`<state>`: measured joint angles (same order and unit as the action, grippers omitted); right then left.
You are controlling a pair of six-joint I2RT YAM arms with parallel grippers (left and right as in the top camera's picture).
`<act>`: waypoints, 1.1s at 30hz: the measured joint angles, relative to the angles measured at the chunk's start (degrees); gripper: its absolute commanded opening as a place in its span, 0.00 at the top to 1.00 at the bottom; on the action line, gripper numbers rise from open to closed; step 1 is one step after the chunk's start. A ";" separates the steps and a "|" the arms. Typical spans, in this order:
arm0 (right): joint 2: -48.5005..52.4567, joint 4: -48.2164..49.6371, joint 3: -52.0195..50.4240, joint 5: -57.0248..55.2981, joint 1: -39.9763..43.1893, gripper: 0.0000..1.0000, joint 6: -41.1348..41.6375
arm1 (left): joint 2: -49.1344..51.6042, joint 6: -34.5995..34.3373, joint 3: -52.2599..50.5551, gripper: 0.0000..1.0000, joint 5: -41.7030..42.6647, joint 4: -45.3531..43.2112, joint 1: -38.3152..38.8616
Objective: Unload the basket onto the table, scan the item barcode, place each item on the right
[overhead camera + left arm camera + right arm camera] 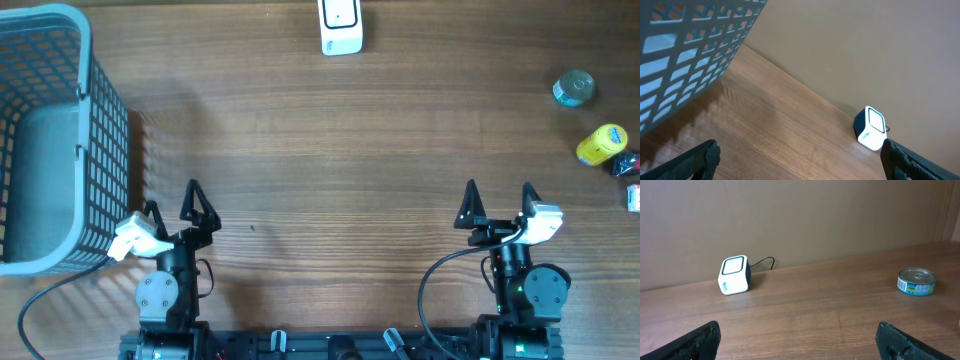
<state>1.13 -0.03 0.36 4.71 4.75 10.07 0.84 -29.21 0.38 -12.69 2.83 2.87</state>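
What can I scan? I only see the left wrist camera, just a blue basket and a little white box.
Observer: There's a small round can far over on the right side, outside your view.
Operator: Is anything else there?
Observer: Yes, a yellow bottle sits close to the can, a bit nearer the robot.
Operator: Is the other hand holding something?
Observer: No, the right gripper is open and empty, well short of both items.
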 measured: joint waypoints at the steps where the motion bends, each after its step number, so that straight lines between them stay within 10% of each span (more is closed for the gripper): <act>1: 0.00 0.00 0.00 0.00 0.00 0.00 0.00 | -0.04 0.50 0.00 0.00 0.22 0.02 0.00; 33: 0.00 0.00 0.00 0.00 0.00 0.00 0.00 | -0.04 13.68 0.00 0.00 10.84 1.09 -0.04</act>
<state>1.13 -0.03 0.36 4.71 4.75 10.07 0.80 -15.53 0.38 -1.85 3.92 2.83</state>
